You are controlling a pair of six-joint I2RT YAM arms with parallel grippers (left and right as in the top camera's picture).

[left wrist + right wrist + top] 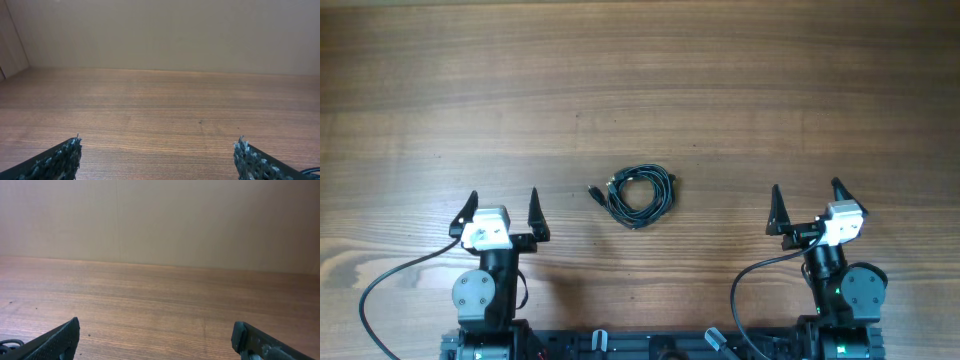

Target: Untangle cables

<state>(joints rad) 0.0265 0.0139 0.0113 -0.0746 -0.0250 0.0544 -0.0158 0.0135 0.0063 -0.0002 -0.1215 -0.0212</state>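
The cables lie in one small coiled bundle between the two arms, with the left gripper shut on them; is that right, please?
Not quite: the overhead view shows the left gripper open and empty, well apart from the cables; the rest is right.

The table (650, 80) is brown wood, its grain running from 9 to 3 o'clock. The cables (665, 190) lie on it as one small black coil, just toward 6 o'clock from its middle. One plug (594, 191) pokes out at the coil's 9 o'clock.
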